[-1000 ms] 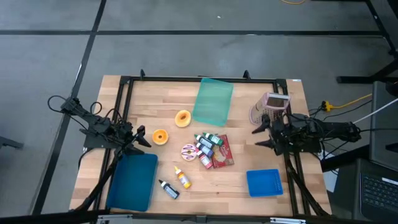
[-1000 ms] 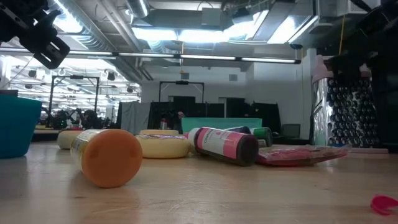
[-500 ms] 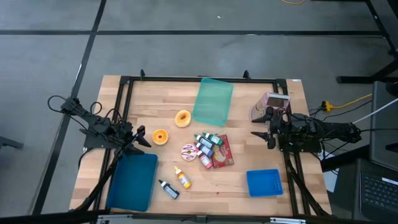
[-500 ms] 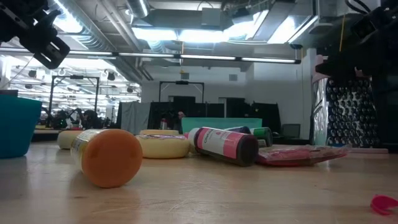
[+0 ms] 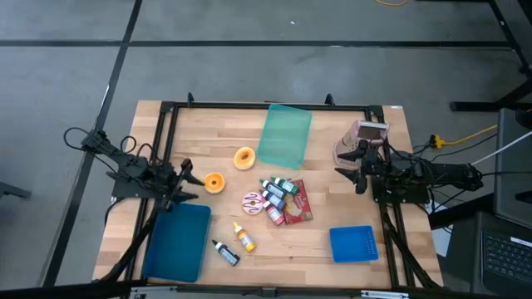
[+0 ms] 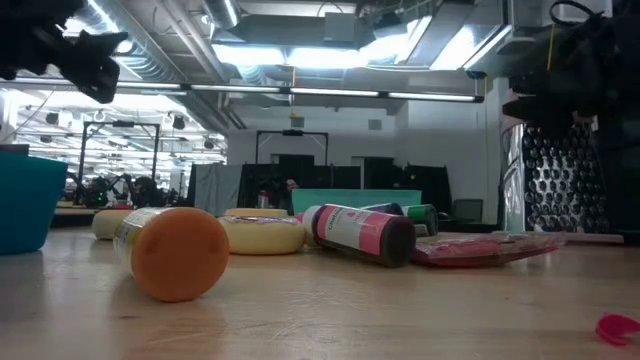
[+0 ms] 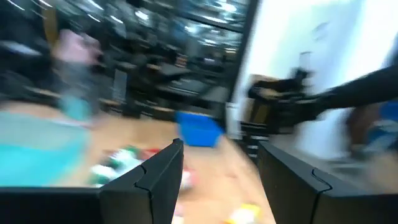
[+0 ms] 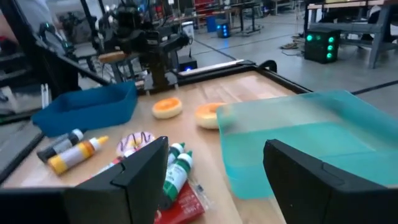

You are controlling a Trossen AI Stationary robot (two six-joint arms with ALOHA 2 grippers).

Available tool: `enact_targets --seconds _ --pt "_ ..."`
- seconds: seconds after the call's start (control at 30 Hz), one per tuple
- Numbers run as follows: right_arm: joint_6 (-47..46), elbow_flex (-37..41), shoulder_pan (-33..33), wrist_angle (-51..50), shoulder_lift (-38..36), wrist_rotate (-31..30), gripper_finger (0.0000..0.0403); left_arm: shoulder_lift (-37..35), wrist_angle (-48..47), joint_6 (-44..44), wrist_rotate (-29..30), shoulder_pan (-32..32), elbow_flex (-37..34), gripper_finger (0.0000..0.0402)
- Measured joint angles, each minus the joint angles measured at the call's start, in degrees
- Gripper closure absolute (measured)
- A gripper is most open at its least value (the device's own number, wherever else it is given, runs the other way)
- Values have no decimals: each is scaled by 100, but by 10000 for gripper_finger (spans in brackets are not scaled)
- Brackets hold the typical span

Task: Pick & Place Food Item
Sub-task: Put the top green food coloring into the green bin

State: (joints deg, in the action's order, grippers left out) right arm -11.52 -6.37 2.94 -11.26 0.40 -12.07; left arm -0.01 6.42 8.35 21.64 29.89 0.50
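Food pieces lie flat on the wooden table [image 5: 332, 220]: a yellow ring [image 5: 243, 158], an orange round [image 5: 214, 182] and a pink-glazed doughnut [image 5: 253, 201]. Small bottles [image 5: 278, 188] lie on a red packet [image 5: 297, 203]. A yellow bottle [image 5: 243, 237] and a black one [image 5: 225, 252] lie nearer the front. My left gripper [image 5: 184, 181] hangs open at the left edge, just left of the orange round. My right gripper [image 5: 347, 174] hangs open at the right edge, beside a pink-topped container [image 5: 362, 141]. Both wrist views show open fingers with nothing between them.
A deep blue bin [image 5: 177, 241] stands at the front left and a small blue basket [image 5: 353, 243] at the front right. A teal tray [image 5: 285, 134] lies at the far middle. A black frame [image 5: 266, 105] runs along the table's edges.
Both arms have shifted a little and turned at the wrist. My left gripper has swung a little toward the far edge, still facing the table's middle. My right gripper has swung a little toward the far edge and the teal tray. Both stay open; nothing on the table has moved.
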Motion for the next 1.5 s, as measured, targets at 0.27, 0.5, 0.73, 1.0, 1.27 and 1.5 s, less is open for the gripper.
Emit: enact_targets --seconds 0.27,0.5,0.73,1.0,1.27,1.5 --pt "-1 0 0 487 0 -206 142 9 702 190 1469 0 -1 203" --pt "-22 4 0 557 0 -252 142 11 1028 137 2039 0 -1 203" --pt "-646 4 -2 1009 0 -406 142 11 1033 651 2438 0 1 203" --pt "-301 4 -2 2379 0 -364 142 13 1159 1201 2375 0 -1 203" --pt "16 4 -2 2847 0 -358 142 15 1879 1152 2836 0 1 203" --pt "-263 4 -2 2877 0 -571 142 15 2488 1014 3177 0 0 203"
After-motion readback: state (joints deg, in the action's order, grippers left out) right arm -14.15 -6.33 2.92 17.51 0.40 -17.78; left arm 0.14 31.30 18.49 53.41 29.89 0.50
